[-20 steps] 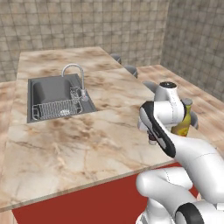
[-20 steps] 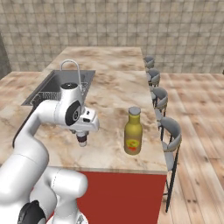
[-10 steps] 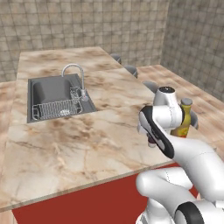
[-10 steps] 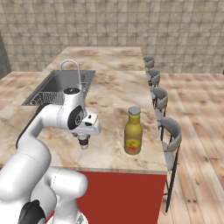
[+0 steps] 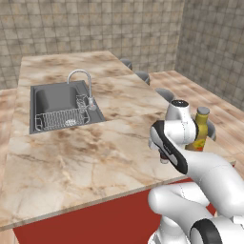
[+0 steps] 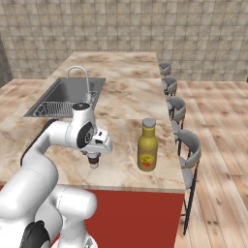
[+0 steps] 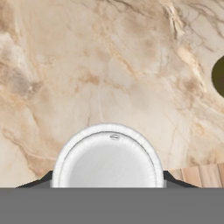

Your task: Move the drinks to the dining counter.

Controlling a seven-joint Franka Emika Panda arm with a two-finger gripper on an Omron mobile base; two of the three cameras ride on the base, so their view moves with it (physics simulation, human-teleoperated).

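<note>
Beige-brown marble dining counter [image 6: 121, 104] carrying inset steel sink [image 5: 57, 102] with faucet [image 5: 82, 81] and wire rack [image 5: 59, 119] lying inside basin. 1 olive-yellow bottle [image 6: 147, 145] standing upright directly on top near stool-side edge. Red side panel [image 6: 131, 215] facing robot. Grey round stools [image 6: 178, 107] lining far edge.

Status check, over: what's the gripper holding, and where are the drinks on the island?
Gripper shut on small white container, above dining counter. Olive-yellow bottle upright near stool-side edge, apart from gripper. Marble below bare.
</note>
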